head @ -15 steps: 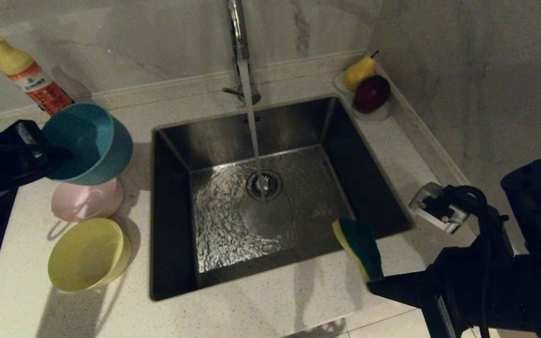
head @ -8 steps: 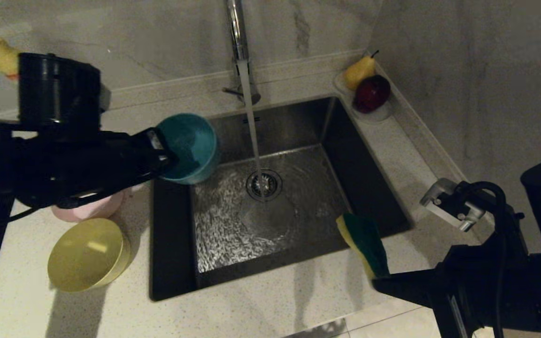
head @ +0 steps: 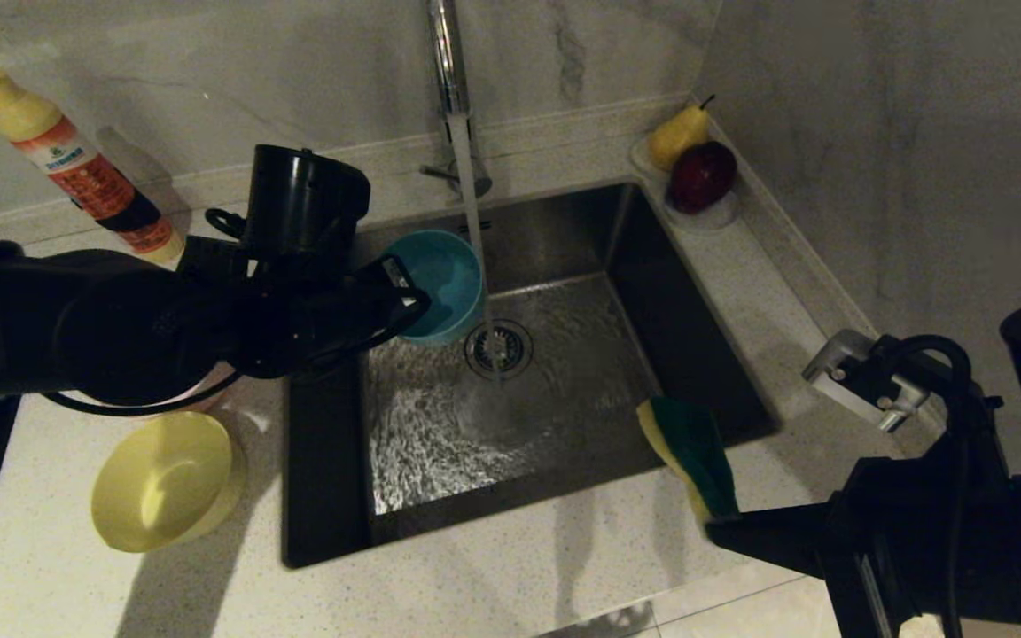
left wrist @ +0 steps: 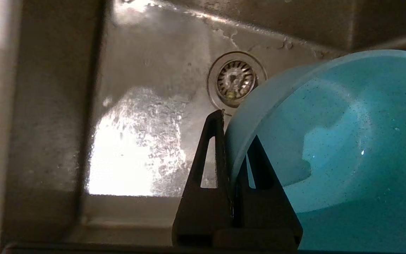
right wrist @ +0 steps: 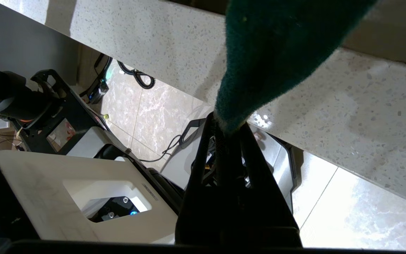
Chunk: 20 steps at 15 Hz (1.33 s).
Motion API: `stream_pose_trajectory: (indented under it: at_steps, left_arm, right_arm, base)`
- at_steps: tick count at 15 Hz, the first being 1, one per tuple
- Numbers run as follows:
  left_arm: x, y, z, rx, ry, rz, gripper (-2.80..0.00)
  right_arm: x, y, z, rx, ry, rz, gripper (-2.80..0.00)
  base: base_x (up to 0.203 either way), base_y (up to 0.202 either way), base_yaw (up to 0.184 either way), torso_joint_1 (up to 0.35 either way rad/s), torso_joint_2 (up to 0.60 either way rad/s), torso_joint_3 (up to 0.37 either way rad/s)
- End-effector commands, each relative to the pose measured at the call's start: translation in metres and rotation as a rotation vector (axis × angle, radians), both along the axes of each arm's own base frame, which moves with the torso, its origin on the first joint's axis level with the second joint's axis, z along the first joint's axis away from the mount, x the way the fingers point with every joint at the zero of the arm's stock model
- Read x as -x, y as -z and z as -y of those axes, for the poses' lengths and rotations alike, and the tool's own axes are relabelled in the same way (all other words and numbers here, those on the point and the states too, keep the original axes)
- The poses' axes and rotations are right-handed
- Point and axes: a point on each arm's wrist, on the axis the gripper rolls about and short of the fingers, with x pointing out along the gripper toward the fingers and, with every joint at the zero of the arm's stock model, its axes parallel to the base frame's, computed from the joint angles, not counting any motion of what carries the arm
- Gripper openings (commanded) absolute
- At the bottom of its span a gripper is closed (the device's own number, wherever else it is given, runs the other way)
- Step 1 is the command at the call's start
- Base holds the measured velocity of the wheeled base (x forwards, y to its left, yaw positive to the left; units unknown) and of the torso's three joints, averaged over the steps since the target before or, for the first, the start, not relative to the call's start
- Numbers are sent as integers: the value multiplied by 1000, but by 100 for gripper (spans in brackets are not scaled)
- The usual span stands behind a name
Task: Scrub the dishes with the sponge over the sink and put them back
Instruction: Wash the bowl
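CHANGE — left gripper [head: 409, 306], pinching blue bowl [head: 440, 283] rim, now beside tap stream over sink [head: 324, 496] | right gripper [head: 723, 523] clamps sponge [head: 692, 456] at sink's near edge | NEXT — scrubbing likely

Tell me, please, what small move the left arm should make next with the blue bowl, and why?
Probably ease the blue bowl slightly right, under the water stream: the left gripper pinches its rim over the sink, just left of the stream, while the right gripper holds the sponge ready.
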Motion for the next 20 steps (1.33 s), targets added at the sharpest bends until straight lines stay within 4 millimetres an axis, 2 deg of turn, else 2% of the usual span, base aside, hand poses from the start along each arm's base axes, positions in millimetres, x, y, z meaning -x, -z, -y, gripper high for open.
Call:
stream_pose_trajectory:
  at_steps: [1,8,20]
  left_arm:
    - [-10,9,7,-1,-3,-16,-280]
    - [-27,14,26,8,14,-10,-280]
    - [-23,6,24,19,15,9,-280]
  right_arm:
    - [-1,0,-1,1,-2,-3,-280]
    - [1,-3,1,-11,0,9,-280]
    - [3,-4,2,-14,-3,12,-280]
  base:
    - [0,0,0,0,0,0]
    - [0,0,0,0,0,0]
    - [0,0,0,0,0,0]
